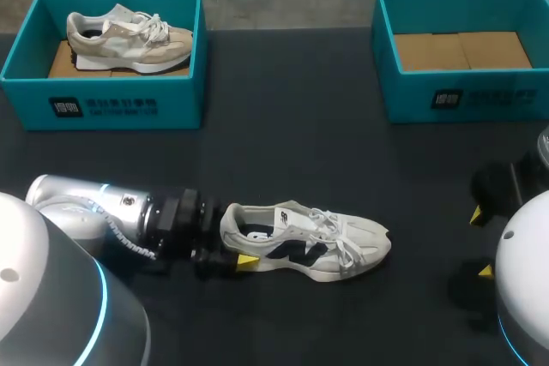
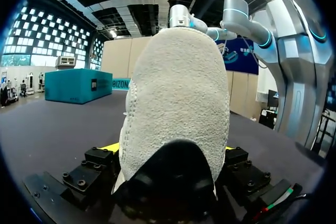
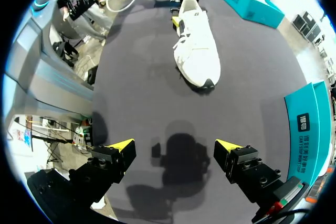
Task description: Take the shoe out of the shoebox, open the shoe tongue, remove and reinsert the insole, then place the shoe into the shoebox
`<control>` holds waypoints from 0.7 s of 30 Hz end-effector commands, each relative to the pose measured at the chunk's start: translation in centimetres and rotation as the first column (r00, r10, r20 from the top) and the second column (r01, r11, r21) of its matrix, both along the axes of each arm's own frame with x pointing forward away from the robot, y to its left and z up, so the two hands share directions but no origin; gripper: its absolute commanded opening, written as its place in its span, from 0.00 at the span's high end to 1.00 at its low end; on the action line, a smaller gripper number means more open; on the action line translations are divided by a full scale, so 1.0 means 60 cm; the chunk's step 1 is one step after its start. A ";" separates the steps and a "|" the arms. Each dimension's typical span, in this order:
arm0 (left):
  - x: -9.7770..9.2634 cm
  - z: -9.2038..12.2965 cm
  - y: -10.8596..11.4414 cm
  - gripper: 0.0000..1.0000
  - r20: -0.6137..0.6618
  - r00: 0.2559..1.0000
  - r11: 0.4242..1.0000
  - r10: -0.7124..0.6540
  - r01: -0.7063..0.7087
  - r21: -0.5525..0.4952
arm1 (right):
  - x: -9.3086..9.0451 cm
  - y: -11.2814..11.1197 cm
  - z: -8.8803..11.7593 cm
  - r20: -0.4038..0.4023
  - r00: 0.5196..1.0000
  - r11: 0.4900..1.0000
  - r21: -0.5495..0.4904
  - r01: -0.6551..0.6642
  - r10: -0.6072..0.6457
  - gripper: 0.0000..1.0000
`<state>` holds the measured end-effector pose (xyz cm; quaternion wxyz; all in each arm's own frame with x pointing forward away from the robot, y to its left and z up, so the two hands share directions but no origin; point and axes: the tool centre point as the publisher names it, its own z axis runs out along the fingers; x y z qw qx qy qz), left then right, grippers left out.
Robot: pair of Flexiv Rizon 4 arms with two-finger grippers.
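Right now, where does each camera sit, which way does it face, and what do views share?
Head view: above and behind the robot, looking down on the table; left arm and right tool show.
Left wrist view: on the left wrist, facing along the left tool at the white shoe heel it clamps.
Right wrist view: on the right wrist, looking down past the open right tool at the table.
Shared: all three show the white shoe.

A robotics lab: robot arms [image 1: 129,216] at a black table [image 1: 292,135].
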<state>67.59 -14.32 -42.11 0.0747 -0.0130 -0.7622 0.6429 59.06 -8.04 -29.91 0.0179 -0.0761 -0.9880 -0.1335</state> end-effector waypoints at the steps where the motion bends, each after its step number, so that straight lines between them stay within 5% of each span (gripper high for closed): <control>1: -0.003 -0.004 -0.002 1.00 0.004 1.000 1.000 0.002 -0.002 -0.002 | -0.003 0.000 -0.001 0.003 1.000 1.000 -0.002 0.000 0.000 0.00; 21: 0.000 -0.004 0.003 1.00 -0.007 1.000 1.000 0.010 -0.010 -0.005 | -0.003 0.000 -0.001 0.003 1.000 1.000 -0.002 0.000 0.000 0.00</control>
